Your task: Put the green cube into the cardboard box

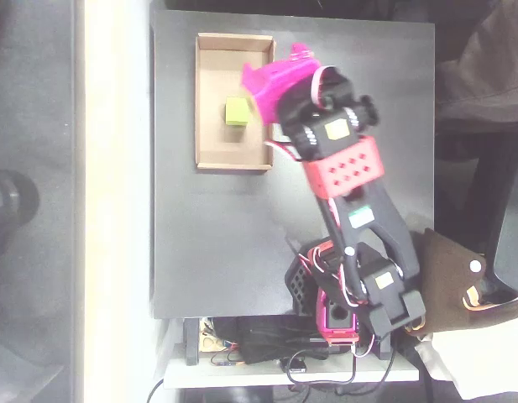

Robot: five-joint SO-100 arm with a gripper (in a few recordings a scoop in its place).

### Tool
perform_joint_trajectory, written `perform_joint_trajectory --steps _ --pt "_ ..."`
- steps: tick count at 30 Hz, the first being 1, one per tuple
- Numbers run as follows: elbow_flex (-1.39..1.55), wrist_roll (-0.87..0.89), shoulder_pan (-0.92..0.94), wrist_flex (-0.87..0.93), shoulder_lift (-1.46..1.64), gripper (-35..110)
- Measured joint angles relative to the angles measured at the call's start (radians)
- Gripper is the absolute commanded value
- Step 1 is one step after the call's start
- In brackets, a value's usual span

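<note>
Lime-green cube (236, 111); tan cardboard box (210, 134); magenta claw (257, 84); black table (217, 243)

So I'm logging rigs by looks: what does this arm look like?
The gripper is magenta plastic. Behind it sit black motor blocks, one with a yellow label, then a red perforated bracket, black links and a magenta-and-black base. Thin white and red cables run along the arm.

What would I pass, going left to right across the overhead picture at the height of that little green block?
Grey floor, pale strip, black table, left wall of the cardboard box, green cube on the box floor, magenta gripper over the box's right side, bare table again, then dark clutter.
</note>
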Motion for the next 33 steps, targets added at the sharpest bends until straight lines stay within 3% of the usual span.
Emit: perform_joint_trajectory --steps 18,33 --pt "0.0 0.0 0.345 0.0 0.221 31" --pt "0.344 0.0 0.445 0.0 0.396 5"
